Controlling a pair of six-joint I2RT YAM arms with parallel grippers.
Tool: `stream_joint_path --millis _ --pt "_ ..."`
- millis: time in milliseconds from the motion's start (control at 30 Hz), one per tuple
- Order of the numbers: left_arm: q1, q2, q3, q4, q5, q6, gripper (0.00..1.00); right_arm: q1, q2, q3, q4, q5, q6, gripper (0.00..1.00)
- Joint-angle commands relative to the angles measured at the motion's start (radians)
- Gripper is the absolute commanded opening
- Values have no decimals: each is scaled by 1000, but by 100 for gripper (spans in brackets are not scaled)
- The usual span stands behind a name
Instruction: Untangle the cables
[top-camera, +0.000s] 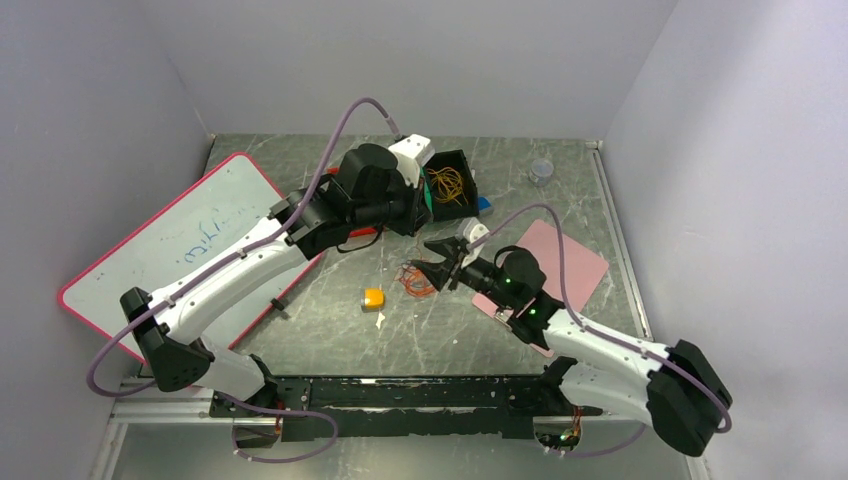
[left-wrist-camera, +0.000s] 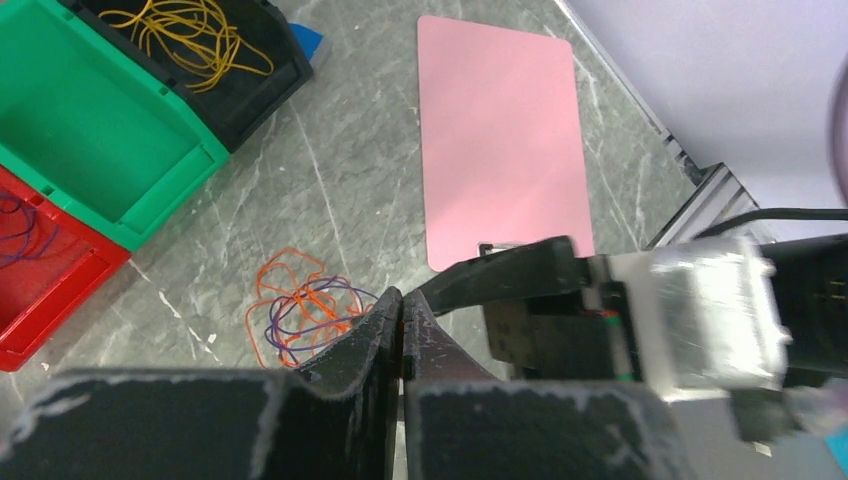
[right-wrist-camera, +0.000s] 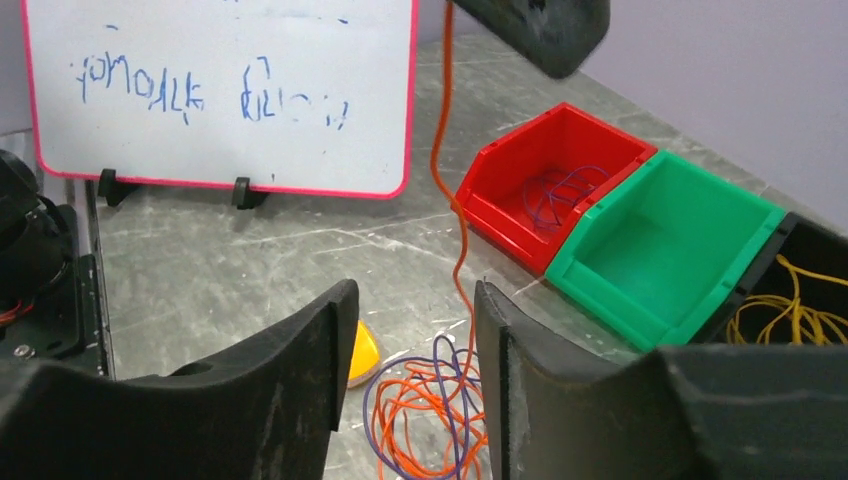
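While pinching an orange strand (right-wrist-camera: 447, 150) aloft with left fingers (left-wrist-camera: 375, 340), seemingly mid-separation; next close half-spread right fingers (right-wrist-camera: 290, 370) onto the cables (right-wrist-camera: 430, 410), six o'clock of the bins (right-wrist-camera: 600, 262).

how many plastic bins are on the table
3, in a row at the far side: red bin with purple wire, empty green bin between, black bin with yellow wires.
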Motion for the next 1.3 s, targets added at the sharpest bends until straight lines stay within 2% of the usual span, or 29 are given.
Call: stream_joint_path --millis 0,167,300,367,633,900,1267 --pt "-5 -27 64 2 59 11 7 4 97 33 184 50 22 45" --pt "-7 -28 119 -27 97 18 7 4 223 62 249 53 22 34" --pt "-7 -30 180 -51 123 23 7 4 301 85 247 10 29 16" --pt "-6 -27 228 -75 116 32 7 4 332 91 240 -14 37 13" --pt "-5 8 476 -169 76 72 7 4 389 -13 331 -4 112 13" --pt "-4 72 735 -190 -4 134 7 4 450 -119 419 37 176 14" --pt "-4 -18 738 42 -117 220 7 4 577 -199 538 89 241 17"
